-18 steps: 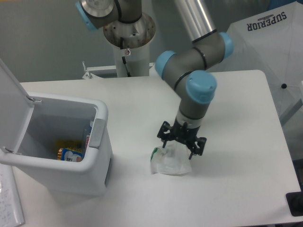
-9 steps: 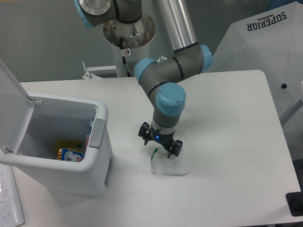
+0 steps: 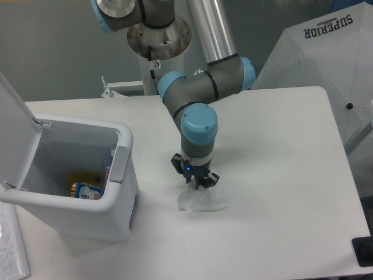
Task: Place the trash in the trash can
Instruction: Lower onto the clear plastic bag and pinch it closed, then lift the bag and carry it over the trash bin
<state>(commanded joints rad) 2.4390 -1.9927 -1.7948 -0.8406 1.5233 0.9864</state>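
The claw (image 3: 194, 180) points down at mid-desk, its tips on the translucent plastic wrapper (image 3: 201, 200) lying on the white desk (image 3: 280, 163). Near the left edge stands the white trash can (image 3: 111, 201), lid (image 3: 14, 134) raised, colourful packaging (image 3: 86, 188) inside.

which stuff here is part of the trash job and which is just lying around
Part of the job:
- plastic wrapper on the table, under the gripper
- trash can, lid open, some colourful packaging already inside

Just lying about:
- white umbrella printed SUPERIOR, past the table's far right corner
- papers at the lower left edge
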